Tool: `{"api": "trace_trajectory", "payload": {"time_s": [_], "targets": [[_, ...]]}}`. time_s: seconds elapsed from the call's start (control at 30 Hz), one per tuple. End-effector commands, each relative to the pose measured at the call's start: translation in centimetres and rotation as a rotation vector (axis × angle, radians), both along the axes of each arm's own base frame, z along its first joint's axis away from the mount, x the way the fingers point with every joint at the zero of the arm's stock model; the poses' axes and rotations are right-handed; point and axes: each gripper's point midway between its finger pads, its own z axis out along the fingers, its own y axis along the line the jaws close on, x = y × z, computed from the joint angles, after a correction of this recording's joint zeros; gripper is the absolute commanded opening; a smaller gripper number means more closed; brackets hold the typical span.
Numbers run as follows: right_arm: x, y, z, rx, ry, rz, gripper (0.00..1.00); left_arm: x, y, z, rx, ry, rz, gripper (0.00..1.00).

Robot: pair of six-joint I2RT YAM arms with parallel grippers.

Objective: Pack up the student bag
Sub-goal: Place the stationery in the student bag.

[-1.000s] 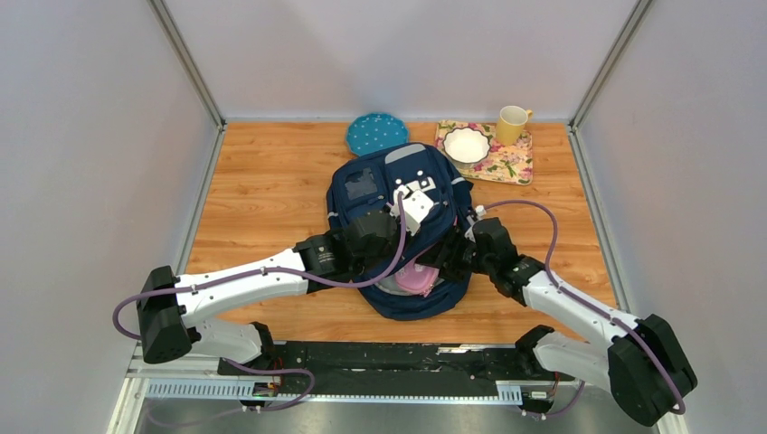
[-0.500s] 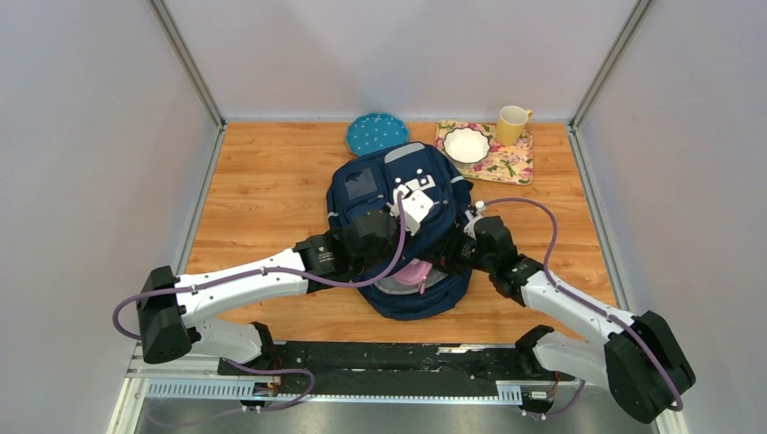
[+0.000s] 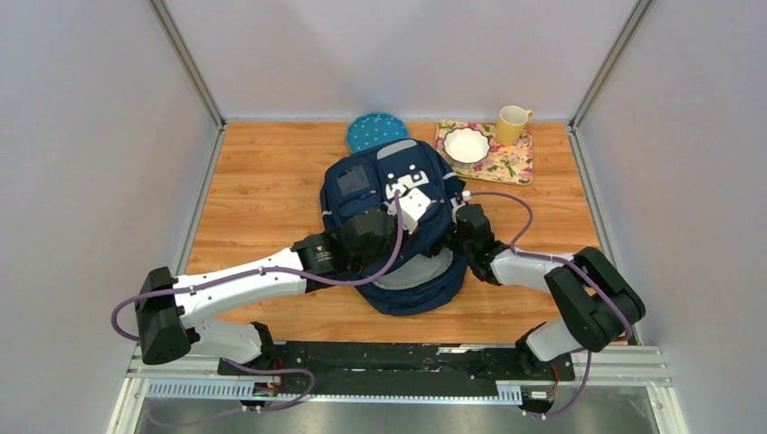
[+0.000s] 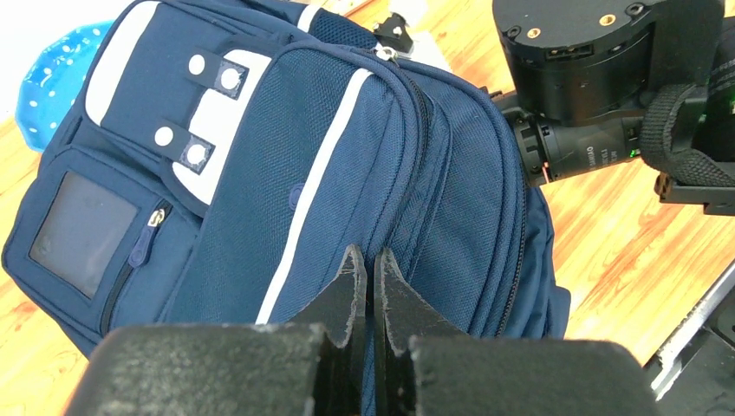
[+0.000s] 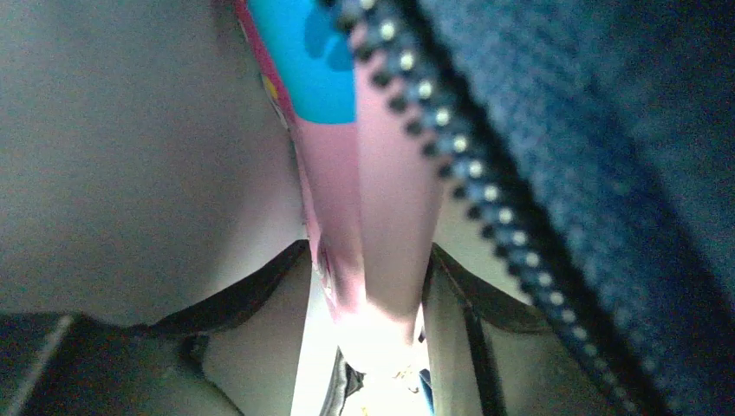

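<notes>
**Soft bag, one gripper outside and one inside**

The student bag [image 3: 432, 172] lay flat on the desk [image 3: 262, 199], directly under both sets of jaws and reaching away beyond them. The left jaws were clenched together, tips down on the navy front panel just beside the pale stripe [image 4: 316, 182]. Whether a fold of cloth was nipped between them could not be told. The right jaws were buried in the bag's mouth, opening around a pink pencil case [image 5: 381, 225], with the open zipper [image 5: 451, 147] running close along one side of them.

The bag looked like limp woven fabric with light padding. It would probably sag, crease and slide on the wood rather than hold any shape, and it would likely be light for its bulk. Its flat panels would give the jaws little to bite on. The better holds would seem to be the raised seam and zipper edge beside the left jaws, or the flap lip above the right jaws. The loose opening could close over the right jaws or catch on the zipper teeth.
</notes>
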Motion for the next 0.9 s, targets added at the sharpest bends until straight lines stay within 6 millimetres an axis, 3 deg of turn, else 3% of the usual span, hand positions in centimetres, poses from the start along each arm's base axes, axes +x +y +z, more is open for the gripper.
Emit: {"api": "trace_trajectory", "payload": {"time_s": [0.0, 0.17, 0.37, 0.47, 0.5, 0.53, 0.57, 0.63, 0.67, 0.7, 0.73, 0.8, 0.83, 0.87], "targets": [[-0.2, -1.1, 0.2, -0.057, -0.055, -0.026, 0.53, 0.0, -0.1, 4.2, -0.138, -0.048, 0.016, 0.00], [-2.5, -3.6, -0.8, -0.219, -0.068, -0.008, 0.55, 0.3, 0.5, 4.3, -0.134, -0.068, 0.031, 0.00], [-4.3, -5.2, -1.1, -0.269, -0.057, -0.005, 0.55, 0.2, 0.6, 4.1, -0.130, -0.067, 0.032, 0.00], [-5.7, -6.4, 0.0, -0.277, -0.100, -0.008, 0.55, 0.0, 0.6, 3.7, -0.128, -0.048, 0.021, 0.00], [-6.2, -7.0, 1.7, -0.272, -0.143, -0.018, 0.55, -0.3, 0.6, 3.3, -0.120, -0.036, 0.010, 0.00], [-6.4, -7.9, 2.3, -0.301, -0.163, -0.046, 0.55, -0.5, 0.7, 2.7, -0.113, -0.023, 0.006, 0.00], [-7.6, -9.3, 1.0, -0.380, -0.113, -0.041, 0.55, -0.6, 0.8, 2.3, -0.110, -0.014, 0.005, 0.00], [-8.0, -11.8, 3.2, -0.437, -0.169, -0.126, 0.55, -0.9, 1.4, 0.9, -0.105, 0.010, 0.017, 0.01], [-8.9, -13.0, 2.4, -0.489, -0.139, -0.136, 0.55, -1.0, 1.5, 0.5, -0.107, 0.017, 0.014, 0.04], [-9.4, -13.5, 2.7, -0.500, -0.158, -0.136, 0.55, -1.5, 1.4, 0.6, -0.129, 0.027, -0.018, 0.19], [-9.5, -14.6, 3.6, -0.504, -0.191, -0.186, 0.55, -1.9, 1.7, -0.5, -0.124, 0.049, -0.019, 0.27], [-10.6, -15.3, 3.4, -0.511, -0.182, -0.180, 0.55, -2.4, 2.3, -0.6, -0.143, 0.067, -0.019, 0.46], [-10.9, -15.4, 3.7, -0.509, -0.186, -0.180, 0.55, -2.6, 2.8, -1.0, -0.137, 0.078, -0.012, 0.49], [-11.5, -15.8, 3.6, -0.514, -0.182, -0.175, 0.55, -2.8, 3.2, -1.1, -0.132, 0.084, -0.007, 0.61]]}}
